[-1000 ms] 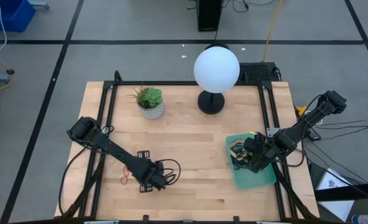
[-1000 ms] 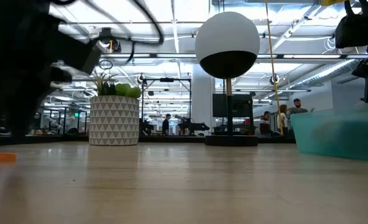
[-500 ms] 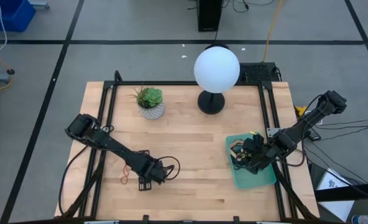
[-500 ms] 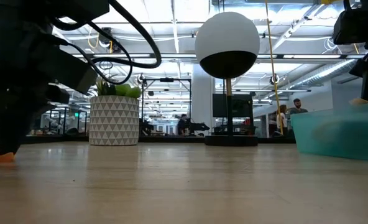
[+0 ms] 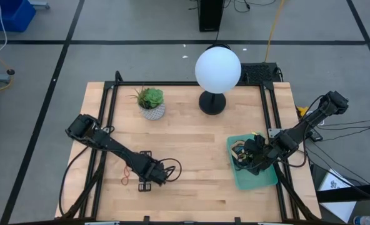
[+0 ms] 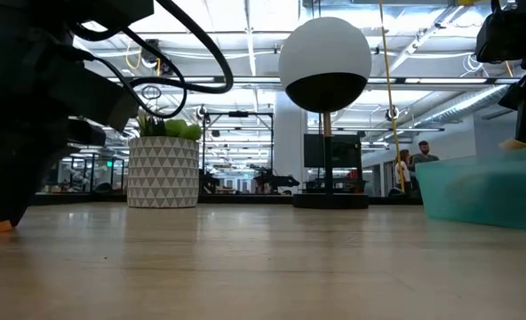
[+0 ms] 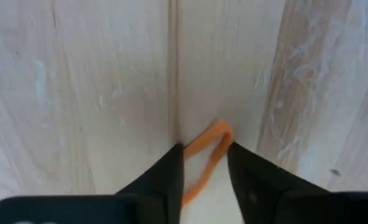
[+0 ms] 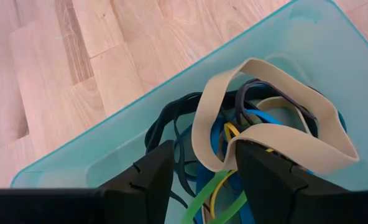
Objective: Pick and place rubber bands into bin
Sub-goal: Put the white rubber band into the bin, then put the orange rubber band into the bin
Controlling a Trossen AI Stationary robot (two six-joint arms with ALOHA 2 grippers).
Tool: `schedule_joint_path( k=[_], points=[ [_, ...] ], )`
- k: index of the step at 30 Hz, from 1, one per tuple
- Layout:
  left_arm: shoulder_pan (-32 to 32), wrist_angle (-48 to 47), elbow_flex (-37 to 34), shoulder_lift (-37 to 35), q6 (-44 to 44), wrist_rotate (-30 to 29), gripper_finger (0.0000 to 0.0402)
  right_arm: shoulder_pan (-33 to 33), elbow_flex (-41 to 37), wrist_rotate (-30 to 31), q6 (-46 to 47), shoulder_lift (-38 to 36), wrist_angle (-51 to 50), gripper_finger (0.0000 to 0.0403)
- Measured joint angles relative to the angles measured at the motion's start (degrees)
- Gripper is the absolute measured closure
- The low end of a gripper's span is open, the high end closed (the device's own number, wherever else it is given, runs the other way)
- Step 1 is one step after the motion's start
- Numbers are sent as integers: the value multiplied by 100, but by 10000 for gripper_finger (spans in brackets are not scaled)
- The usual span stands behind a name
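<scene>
Rubber bands (image 8: 258, 118) fill the bin (image 8: 91, 162) under the right fingers (image 8: 202, 171), spread wide; left fingers (image 7: 204, 171) narrowly straddle an orange band (image 7: 207, 155).

An orange rubber band (image 7: 204, 163) lies on pale wood (grain streaked), and the bin (image 8: 97, 155) is translucent teal.

Wooden table (image 5: 191, 134): bin (image 5: 263, 180), plant pot (image 5: 151, 111), lamp (image 5: 212, 103)

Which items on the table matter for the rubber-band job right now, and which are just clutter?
Job:
- orange rubber band between left pincer fingers
- teal bin
- bands in bin
- right pincer over bin

Clutter:
- potted succulent
- globe lamp
</scene>
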Motion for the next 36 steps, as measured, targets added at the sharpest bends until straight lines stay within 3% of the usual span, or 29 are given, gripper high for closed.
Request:
schedule_joint_path(
  k=[14,26,36],
  points=[
    [-2,-2,-4,0,187,-217,392,0,0,-17,0,0,126,234],
    [52,-174,293,-148,218,65,396,0,6,-20,-95,-209,120,234],
    [308,1176,434,-668,258,146,398,0,245,-17,-295,-611,25,234]
  ],
)
